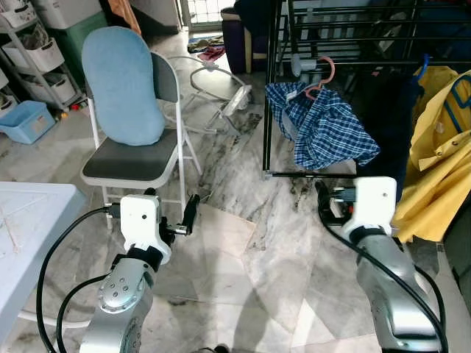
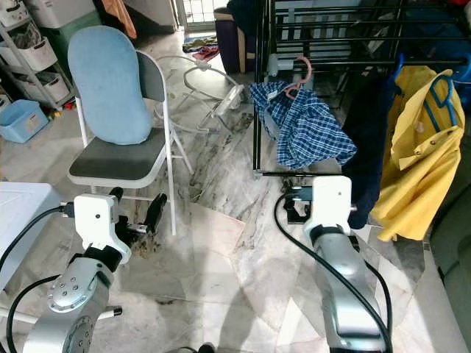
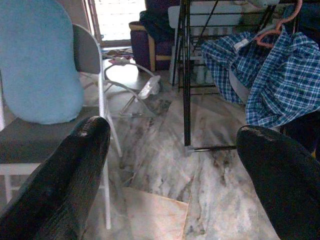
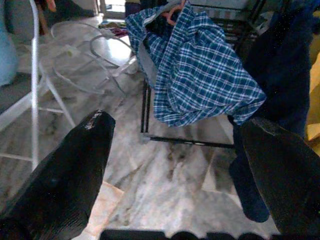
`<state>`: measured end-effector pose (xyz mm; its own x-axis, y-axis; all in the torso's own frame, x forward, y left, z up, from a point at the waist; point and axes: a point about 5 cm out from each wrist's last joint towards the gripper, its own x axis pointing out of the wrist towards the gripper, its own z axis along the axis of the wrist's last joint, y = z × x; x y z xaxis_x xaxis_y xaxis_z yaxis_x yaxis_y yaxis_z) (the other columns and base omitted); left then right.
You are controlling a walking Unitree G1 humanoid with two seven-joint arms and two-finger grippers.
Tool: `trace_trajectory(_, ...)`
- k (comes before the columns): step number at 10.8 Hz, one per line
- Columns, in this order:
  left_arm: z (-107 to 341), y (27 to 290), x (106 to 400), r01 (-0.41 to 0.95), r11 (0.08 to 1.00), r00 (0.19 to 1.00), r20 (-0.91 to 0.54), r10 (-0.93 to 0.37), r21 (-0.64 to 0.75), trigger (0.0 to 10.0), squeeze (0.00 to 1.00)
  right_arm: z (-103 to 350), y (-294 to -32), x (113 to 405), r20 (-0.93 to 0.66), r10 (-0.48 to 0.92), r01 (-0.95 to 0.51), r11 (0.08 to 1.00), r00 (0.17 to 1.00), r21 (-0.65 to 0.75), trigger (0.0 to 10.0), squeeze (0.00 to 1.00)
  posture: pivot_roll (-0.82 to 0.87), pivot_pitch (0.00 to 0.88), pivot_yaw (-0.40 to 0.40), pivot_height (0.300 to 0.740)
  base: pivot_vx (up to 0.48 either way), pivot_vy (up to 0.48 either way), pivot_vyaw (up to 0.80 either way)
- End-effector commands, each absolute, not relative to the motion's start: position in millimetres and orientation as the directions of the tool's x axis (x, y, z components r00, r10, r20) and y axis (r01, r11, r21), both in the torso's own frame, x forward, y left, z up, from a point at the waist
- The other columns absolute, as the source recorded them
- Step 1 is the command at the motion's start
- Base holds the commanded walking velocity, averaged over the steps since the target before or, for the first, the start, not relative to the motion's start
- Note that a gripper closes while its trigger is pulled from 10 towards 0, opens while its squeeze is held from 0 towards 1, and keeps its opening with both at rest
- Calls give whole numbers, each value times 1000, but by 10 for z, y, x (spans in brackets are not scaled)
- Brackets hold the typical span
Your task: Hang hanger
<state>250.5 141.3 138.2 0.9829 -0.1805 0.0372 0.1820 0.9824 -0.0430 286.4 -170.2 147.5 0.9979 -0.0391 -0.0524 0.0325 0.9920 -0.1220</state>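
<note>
A pink hanger (image 1: 324,76) carrying a blue plaid shirt (image 1: 325,129) hangs on a rail of the black clothes rack (image 1: 271,88), ahead and slightly right of me. My right gripper (image 4: 175,165) points at that shirt from a short distance, open and empty; the shirt's hem (image 4: 200,95) sits between its fingers in the right wrist view. My left gripper (image 3: 172,170) is raised in front of the folding chair, also open and holding nothing. Each arm is lifted at waist height over the marble floor.
A folding chair (image 1: 132,163) with a light blue cushion (image 1: 121,84) stands left of the rack. A dark garment (image 1: 386,125) and a yellow garment (image 2: 419,154) on a blue hanger (image 2: 441,88) hang at right. A white table (image 1: 29,213) sits at my left.
</note>
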Motion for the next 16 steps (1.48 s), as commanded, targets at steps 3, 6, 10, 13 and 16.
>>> trace_trajectory(3,1367,1407,2521,181,983,983,36,-180,-40,10000,0,1484,-1649,2895,-47,-39,35,997,998,-71,10000,0,-99,97,98,740,270,0,0)
trace_trajectory(6,1369,1406,2535,183,982,983,37,-182,-41,10000,0,1484,-1718,2905,-47,-34,32,998,998,-60,10000,0,-100,101,97,740,319,0,0)
trace_trajectory(10,1353,1393,2524,193,980,981,33,-191,-48,10000,0,1471,-1742,2908,-55,-46,43,997,997,-57,10000,0,-100,101,97,740,391,0,0)
trace_trajectory(13,1351,1393,2523,195,980,980,33,-194,-44,10000,0,1480,-1768,2918,-43,-62,58,995,997,-77,10000,0,-100,101,97,740,399,0,0)
trace_trajectory(16,1343,1386,2521,197,979,980,31,-196,-45,10000,0,1472,-1777,2928,-44,-65,61,994,997,-87,10000,0,-97,93,94,740,396,0,0)
